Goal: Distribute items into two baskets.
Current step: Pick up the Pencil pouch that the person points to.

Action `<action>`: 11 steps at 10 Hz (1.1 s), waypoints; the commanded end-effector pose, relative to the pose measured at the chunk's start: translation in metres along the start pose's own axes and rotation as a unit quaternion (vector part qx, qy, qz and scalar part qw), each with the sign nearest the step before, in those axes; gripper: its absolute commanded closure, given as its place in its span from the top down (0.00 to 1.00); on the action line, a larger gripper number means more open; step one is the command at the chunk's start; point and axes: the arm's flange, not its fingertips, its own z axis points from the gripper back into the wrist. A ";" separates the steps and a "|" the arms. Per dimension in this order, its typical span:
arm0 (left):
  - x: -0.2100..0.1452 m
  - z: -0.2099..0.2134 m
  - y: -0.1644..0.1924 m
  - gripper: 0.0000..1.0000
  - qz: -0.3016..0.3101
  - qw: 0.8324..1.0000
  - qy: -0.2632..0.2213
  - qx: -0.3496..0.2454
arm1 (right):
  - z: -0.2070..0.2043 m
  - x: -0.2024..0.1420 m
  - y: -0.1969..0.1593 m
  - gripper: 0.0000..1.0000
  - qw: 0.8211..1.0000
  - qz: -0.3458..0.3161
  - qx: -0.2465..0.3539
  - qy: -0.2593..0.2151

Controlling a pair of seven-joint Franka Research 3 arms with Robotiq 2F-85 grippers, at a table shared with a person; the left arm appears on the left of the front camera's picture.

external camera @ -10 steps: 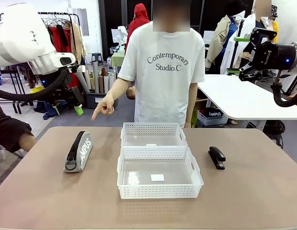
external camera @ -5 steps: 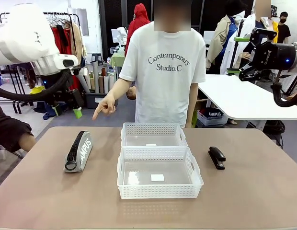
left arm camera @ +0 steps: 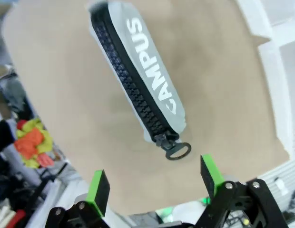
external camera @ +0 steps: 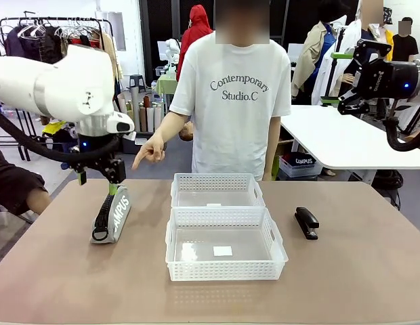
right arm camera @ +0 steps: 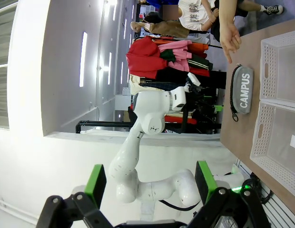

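Observation:
The grey "CAMPUS" pouch [external camera: 113, 213] lies on the table's left side, zip and ring pull towards me. My left gripper [external camera: 97, 183] hangs open well above its near end; in the left wrist view the pouch [left arm camera: 142, 85] lies ahead of the spread green pads [left arm camera: 99, 192], untouched. The black stapler [external camera: 307, 222] rests on the table right of the baskets. Two white lattice baskets stand in the middle, one far [external camera: 217, 177] and one near [external camera: 223, 269], both holding nothing. My right gripper [external camera: 335, 78] is raised high at the right, open, far from the table.
A person in a white T-shirt stands at the far side, one hand [external camera: 150, 150] pointing down towards the pouch. The right wrist view shows the pouch [right arm camera: 242, 90], a basket's lattice wall [right arm camera: 280, 61] and the pointing hand [right arm camera: 229, 40] from afar.
My left arm has come almost straight down, so its open gripper now hangs over the pouch's near end. The right arm and the objects have stayed put.

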 end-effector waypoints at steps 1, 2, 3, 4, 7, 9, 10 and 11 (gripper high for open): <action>0.007 -0.025 0.000 1.00 0.049 0.998 0.010 -0.049 | 0.000 0.000 0.002 1.00 1.000 0.001 0.002 -0.001; 0.012 -0.038 0.010 1.00 0.054 0.996 0.025 -0.069 | 0.000 0.000 0.002 1.00 1.000 0.001 0.002 -0.001; 0.014 -0.048 0.011 1.00 0.064 0.994 0.028 -0.079 | 0.000 0.000 0.002 1.00 1.000 0.001 0.002 -0.001; 0.016 -0.057 0.007 1.00 0.070 0.994 0.021 -0.083 | 0.000 0.000 0.002 1.00 1.000 0.001 0.002 -0.001; 0.031 -0.071 0.010 1.00 0.087 0.993 -0.008 -0.080 | 0.000 0.000 0.002 1.00 1.000 0.001 0.002 -0.001; 0.022 -0.067 0.009 1.00 0.072 0.994 0.018 -0.077 | 0.000 0.000 0.002 1.00 1.000 0.001 0.002 -0.001; 0.022 -0.067 0.009 1.00 0.072 0.994 0.018 -0.077 | 0.000 0.000 0.002 1.00 1.000 0.001 0.002 -0.001; 0.022 -0.067 0.009 1.00 0.072 0.994 0.018 -0.077 | 0.000 0.000 0.002 1.00 1.000 0.001 0.002 -0.001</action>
